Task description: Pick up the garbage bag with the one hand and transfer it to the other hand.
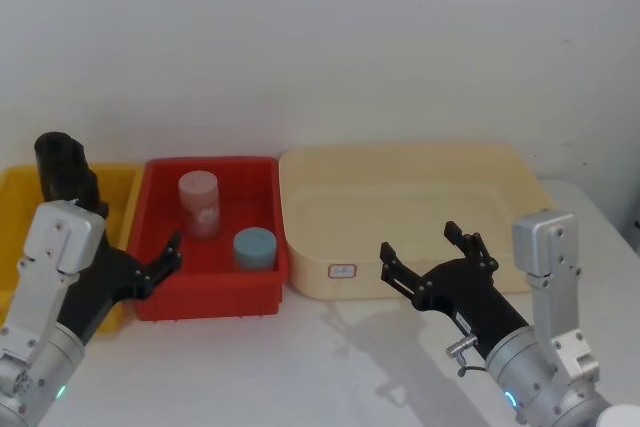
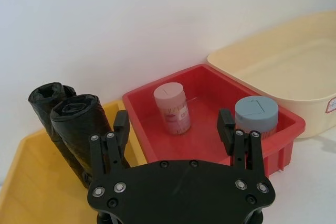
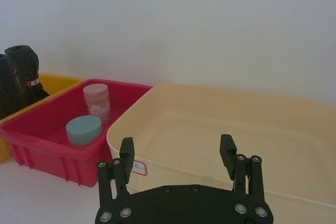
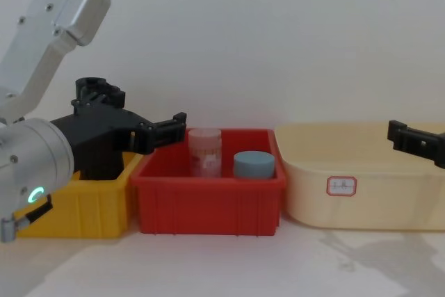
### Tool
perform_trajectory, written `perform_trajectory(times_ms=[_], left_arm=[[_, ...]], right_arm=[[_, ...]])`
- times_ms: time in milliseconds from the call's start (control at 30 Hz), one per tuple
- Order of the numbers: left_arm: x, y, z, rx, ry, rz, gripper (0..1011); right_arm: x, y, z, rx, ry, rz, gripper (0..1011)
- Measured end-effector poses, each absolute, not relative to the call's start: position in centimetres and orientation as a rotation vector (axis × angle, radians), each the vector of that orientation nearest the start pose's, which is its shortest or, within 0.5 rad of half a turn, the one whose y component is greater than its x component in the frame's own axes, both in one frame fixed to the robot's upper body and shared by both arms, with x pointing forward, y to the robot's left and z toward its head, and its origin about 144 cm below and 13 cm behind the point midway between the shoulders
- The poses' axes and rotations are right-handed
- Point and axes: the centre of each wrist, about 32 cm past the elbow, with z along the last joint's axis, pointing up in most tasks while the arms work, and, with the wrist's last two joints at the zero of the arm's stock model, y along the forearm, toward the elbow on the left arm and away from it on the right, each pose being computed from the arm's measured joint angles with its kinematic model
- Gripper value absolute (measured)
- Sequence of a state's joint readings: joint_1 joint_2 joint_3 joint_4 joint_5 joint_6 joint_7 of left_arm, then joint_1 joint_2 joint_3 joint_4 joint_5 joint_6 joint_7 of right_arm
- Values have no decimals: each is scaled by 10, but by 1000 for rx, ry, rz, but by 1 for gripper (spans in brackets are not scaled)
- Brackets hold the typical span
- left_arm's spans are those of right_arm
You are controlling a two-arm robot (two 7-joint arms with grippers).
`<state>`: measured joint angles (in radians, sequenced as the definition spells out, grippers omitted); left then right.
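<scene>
Nearest, both claws hang spread apart and hold nothing. The right claw (image 1: 422,244) sits before the cream tub (image 1: 400,159), probably placed to receive the hand-over. The left claw (image 2: 174,124) hovers by the near edge where the yellow bin (image 2: 31,182) meets the red bin (image 1: 215,299). Farther left, the garbage bag (image 2: 79,116), seen as two black rolls, stands upright and untouched in the yellow bin. The left claw is closer, so it likely picks first.
</scene>
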<state>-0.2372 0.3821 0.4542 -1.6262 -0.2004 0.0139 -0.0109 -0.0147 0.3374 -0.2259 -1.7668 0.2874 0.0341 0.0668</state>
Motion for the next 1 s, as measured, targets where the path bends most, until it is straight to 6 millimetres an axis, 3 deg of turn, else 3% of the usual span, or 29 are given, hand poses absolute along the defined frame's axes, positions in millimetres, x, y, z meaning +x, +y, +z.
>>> perform_trajectory(times_ms=[733,1000], left_arm=[[492,199,1204,61,-268,1124,1001],[490,208,1206,75,-234,1143,1001]], right_arm=[[443,-237,1189,26,-75,-1229,1000],[443,-237,1189,26,-75,-1229,1001]])
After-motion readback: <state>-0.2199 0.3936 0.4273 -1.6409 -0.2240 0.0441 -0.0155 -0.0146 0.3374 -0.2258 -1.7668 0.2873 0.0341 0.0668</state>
